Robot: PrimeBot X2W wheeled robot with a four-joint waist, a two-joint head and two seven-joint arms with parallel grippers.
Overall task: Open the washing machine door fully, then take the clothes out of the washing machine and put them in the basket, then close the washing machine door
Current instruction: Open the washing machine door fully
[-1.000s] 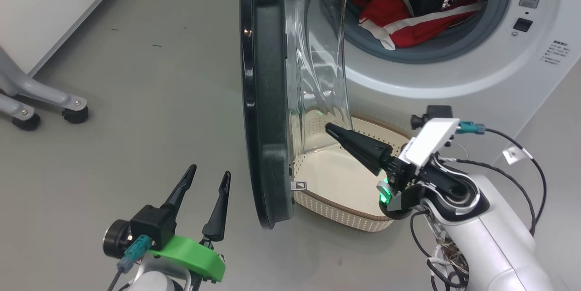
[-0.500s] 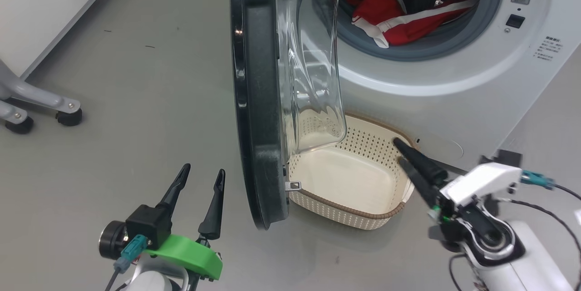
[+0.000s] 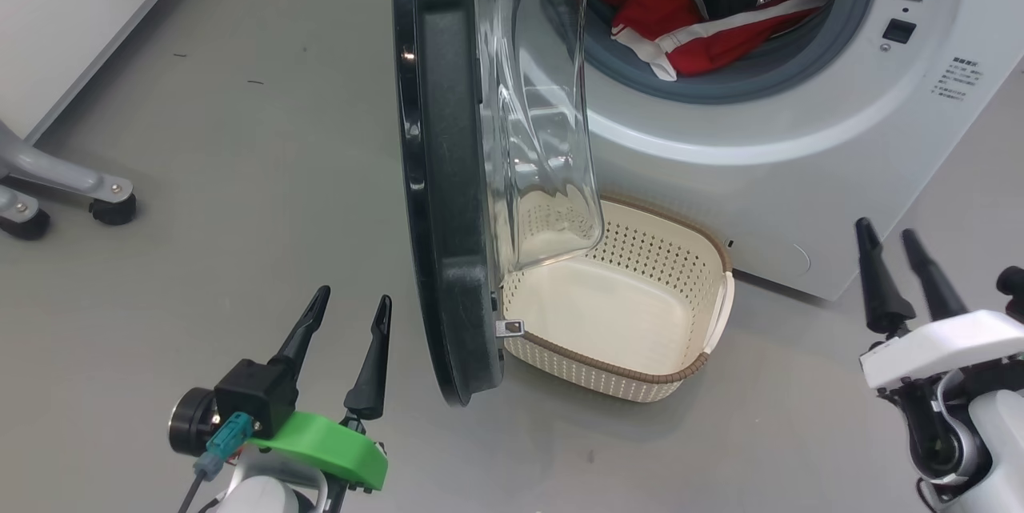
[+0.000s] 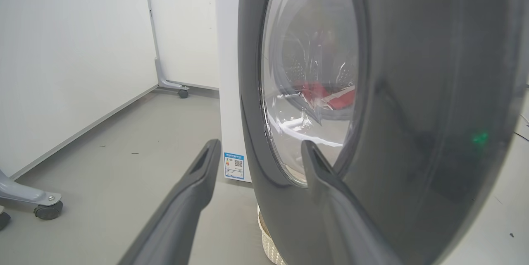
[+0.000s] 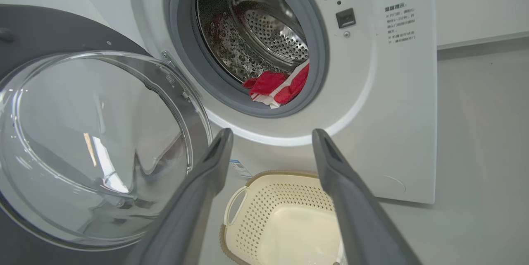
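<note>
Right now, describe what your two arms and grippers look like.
Left gripper: two long, tapering dark fingers on a black block, a bright green bracket beneath, and a teal connector with a grey cable. Right gripper: the same dark fingers on a white housing, above a pale arm.

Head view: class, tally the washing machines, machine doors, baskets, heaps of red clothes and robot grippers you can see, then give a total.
washing machine: 1
washing machine door: 1
basket: 1
heap of red clothes, in the drum: 1
Grippers: 2 (left gripper, right gripper, both open)
Total: 6
</note>
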